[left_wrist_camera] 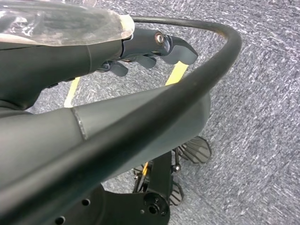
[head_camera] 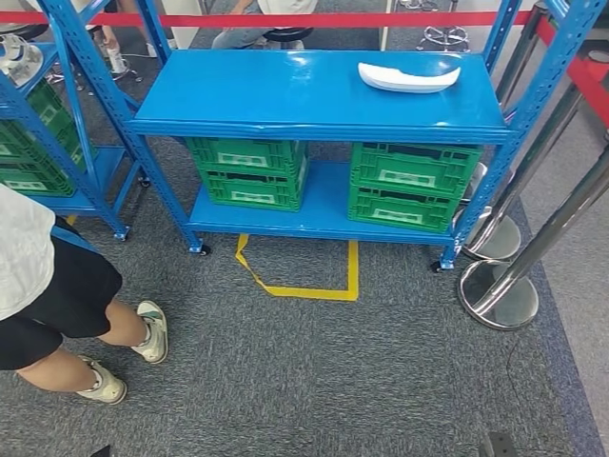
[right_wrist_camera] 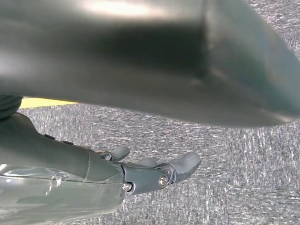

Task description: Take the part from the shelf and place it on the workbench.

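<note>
A long white curved part [head_camera: 408,78] lies on the top board of the blue shelf [head_camera: 287,95], toward its right end. My left hand [left_wrist_camera: 152,47] hangs beside my body over the grey carpet, fingers stretched out and holding nothing. My right hand [right_wrist_camera: 155,171] hangs the same way above the carpet, fingers extended and nothing in them. Both hands are far below and short of the shelf.
Green crates [head_camera: 247,171] [head_camera: 411,184] fill the lower shelf board. Yellow floor tape [head_camera: 302,286] marks a square before the shelf. A person's legs [head_camera: 86,333] stand at my left. Chrome stanchion bases [head_camera: 499,295] and a red belt [head_camera: 287,19] stand at right and behind. A second blue shelf [head_camera: 43,143] is at left.
</note>
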### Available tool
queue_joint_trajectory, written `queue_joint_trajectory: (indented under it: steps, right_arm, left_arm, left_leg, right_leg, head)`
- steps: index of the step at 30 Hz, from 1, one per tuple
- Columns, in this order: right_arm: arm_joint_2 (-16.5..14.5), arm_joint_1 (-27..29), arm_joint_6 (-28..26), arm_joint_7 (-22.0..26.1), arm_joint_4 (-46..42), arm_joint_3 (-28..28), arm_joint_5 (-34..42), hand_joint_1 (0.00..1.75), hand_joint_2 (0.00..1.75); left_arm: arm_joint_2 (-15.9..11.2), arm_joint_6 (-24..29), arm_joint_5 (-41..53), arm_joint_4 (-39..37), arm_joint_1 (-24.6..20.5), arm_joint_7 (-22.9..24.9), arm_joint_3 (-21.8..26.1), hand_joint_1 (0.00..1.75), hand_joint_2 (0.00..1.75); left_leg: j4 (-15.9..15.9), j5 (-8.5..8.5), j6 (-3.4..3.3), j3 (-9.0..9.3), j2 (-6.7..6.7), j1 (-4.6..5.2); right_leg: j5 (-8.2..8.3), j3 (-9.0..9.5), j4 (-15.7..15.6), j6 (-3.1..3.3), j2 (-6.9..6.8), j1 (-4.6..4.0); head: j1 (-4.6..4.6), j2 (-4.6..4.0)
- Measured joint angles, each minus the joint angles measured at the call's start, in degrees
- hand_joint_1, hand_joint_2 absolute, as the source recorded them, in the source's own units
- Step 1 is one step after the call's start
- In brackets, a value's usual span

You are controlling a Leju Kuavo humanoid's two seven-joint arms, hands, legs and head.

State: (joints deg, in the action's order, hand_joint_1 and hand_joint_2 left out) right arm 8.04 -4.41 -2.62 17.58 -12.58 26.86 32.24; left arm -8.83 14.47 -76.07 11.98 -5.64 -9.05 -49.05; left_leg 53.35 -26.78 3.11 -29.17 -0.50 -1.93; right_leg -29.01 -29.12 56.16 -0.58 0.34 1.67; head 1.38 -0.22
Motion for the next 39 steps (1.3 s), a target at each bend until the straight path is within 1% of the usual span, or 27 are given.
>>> queue_joint_trajectory:
  steps: [8,24,25,26,28,29,30,31,32,33,34,35,36,37,38,39]
  right_arm:
    - [0.0,0.0,0.0,0.2,0.0,0.0,0.0,0.0,0.0]
    - [0.0,0.0,0.0,0.4,0.0,0.0,0.0,0.0,0.0]
    - [0.0,0.0,0.1,0.4,0.0,0.0,0.0,0.0,0.0]
    - [0.0,-0.1,0.1,0.4,0.0,0.0,0.0,0.0,0.0]
    - [0.0,-0.1,0.1,0.5,0.0,0.0,0.0,0.0,0.0]
    - [0.0,-0.2,0.1,0.5,0.0,0.0,0.0,0.0,0.0]
    - [0.0,-0.2,0.1,0.5,0.0,0.0,0.0,0.0,0.0]
    - [0.1,-0.2,0.1,0.5,0.0,0.0,0.0,0.0,0.0]
    - [0.1,-0.2,0.1,0.5,0.0,0.0,0.0,0.0,0.0]
    - [0.1,-0.2,0.1,0.5,0.0,0.0,0.0,0.0,0.0]
    - [0.1,-0.2,0.1,0.5,0.0,0.0,0.0,0.0,0.0]
    - [0.2,-0.1,0.1,0.5,0.0,0.0,0.0,0.0,0.0]
    - [0.2,-0.1,0.1,0.5,0.0,0.0,0.0,0.0,0.0]
    - [0.2,0.0,0.1,0.5,0.0,0.0,0.0,0.0,0.0]
    - [0.1,0.0,0.1,0.5,0.0,0.1,0.0,0.0,0.0]
    - [0.1,0.0,0.1,0.5,0.0,0.1,0.0,0.0,0.0]
  left_arm:
    - [0.0,0.0,0.0,0.0,0.0,0.0,0.0,0.0,0.0]
    - [0.0,0.0,-0.1,0.0,0.0,0.0,0.0,0.0,0.0]
    - [0.0,0.0,-0.2,0.0,0.0,0.0,0.0,0.0,0.0]
    - [-0.1,0.0,-0.2,0.0,0.0,0.0,0.0,0.0,0.0]
    - [-0.1,0.1,-0.3,0.0,0.0,0.0,0.0,0.0,0.0]
    - [-0.1,0.1,-0.3,0.0,-0.1,0.0,0.0,0.0,0.0]
    - [-0.1,0.1,-0.3,0.0,-0.1,0.0,0.0,0.0,0.0]
    - [0.0,0.1,-0.3,0.0,-0.1,0.0,0.0,0.0,0.0]
    - [0.0,0.1,-0.4,0.0,-0.1,0.0,0.0,0.0,0.0]
    - [0.0,0.1,-0.4,0.0,0.0,0.0,0.0,0.0,0.0]
    - [0.1,0.1,-0.5,0.0,0.1,0.0,0.0,0.0,0.0]
    - [0.2,0.1,-0.6,0.0,0.2,0.0,0.0,0.0,0.0]
    - [0.3,0.1,-0.6,0.0,0.2,0.0,0.0,0.0,0.0]
    - [0.2,0.1,-0.7,0.0,0.3,0.0,0.0,0.0,0.0]
    - [0.1,0.2,-0.7,0.0,0.3,0.0,0.0,0.0,0.0]
    - [0.0,0.2,-0.7,-0.1,0.2,0.0,-0.1,0.0,0.0]
  left_leg:
    - [0.2,-0.13,-0.2,-0.01,0.01,0.04]
    - [0.3,-0.14,-0.21,0.0,0.01,0.04]
    - [0.3,-0.18,-0.23,-0.03,0.01,0.07]
    - [-0.1,-0.08,-0.62,0.13,0.0,0.13]
    - [-2.9,0.94,-1.88,1.82,0.11,-0.23]
    - [-4.8,1.68,-2.56,2.92,0.22,-0.47]
    - [-6.2,2.26,-2.82,3.85,0.37,-0.79]
    - [-6.8,2.44,-2.82,4.23,0.48,-0.91]
    - [-6.9,2.44,-2.62,4.36,0.52,-1.1]
    - [-6.8,2.23,-2.27,4.44,0.51,-1.35]
    - [-6.6,1.92,-1.78,4.53,0.43,-1.71]
    - [-6.1,1.46,-1.1,4.63,0.31,-2.2]
    - [-5.2,0.8,-0.27,4.65,0.18,-2.75]
    - [-4.2,0.03,0.63,4.46,0.05,-3.06]
    - [-2.8,-0.83,1.52,4.12,-0.06,-3.33]
    - [-1.7,-1.43,2.19,3.75,-0.16,-3.33]
  right_leg:
    - [0.06,0.19,-0.2,-0.09,0.0,0.02]
    - [0.06,0.21,-0.2,-0.1,0.0,0.03]
    - [0.13,0.23,-0.3,-0.15,-0.02,0.17]
    - [0.35,0.49,-0.9,-0.47,-0.06,0.28]
    - [0.48,0.97,-1.6,-0.97,-0.18,0.44]
    - [-0.2,0.65,-0.7,-1.17,-0.19,0.38]
    - [-1.51,-0.5,1.8,-1.15,-0.18,0.4]
    - [-3.16,-2.23,5.3,-1.29,-0.15,0.49]
    - [-4.59,-4.2,9.1,-1.55,-0.14,0.68]
    - [-5.13,-5.68,11.7,-1.97,-0.17,0.98]
    - [-4.58,-6.24,12.3,-2.51,-0.21,1.36]
    - [-2.95,-5.7,10.7,-3.18,-0.25,1.83]
    - [-0.82,-4.34,7.4,-3.97,-0.3,2.41]
    - [0.35,-3.05,4.5,-4.79,-0.1,2.75]
    - [0.85,-2.1,2.4,-4.9,0.21,2.98]
    - [0.54,-1.75,1.7,-4.6,0.5,3.06]
  head:
    - [-0.25,0.0]
    - [-0.35,0.0]
    - [-0.36,0.0]
    - [-0.31,0.0]
    - [-0.02,-0.01]
    - [-0.02,-0.01]
    - [-0.2,-0.01]
    - [-0.61,-0.01]
    - [-0.96,0.0]
    - [-1.27,0.0]
    - [-1.48,0.0]
    - [-1.66,0.0]
    - [-1.86,0.0]
    - [-2.26,0.0]
    - [-2.8,0.0]
    - [-3.07,0.0]
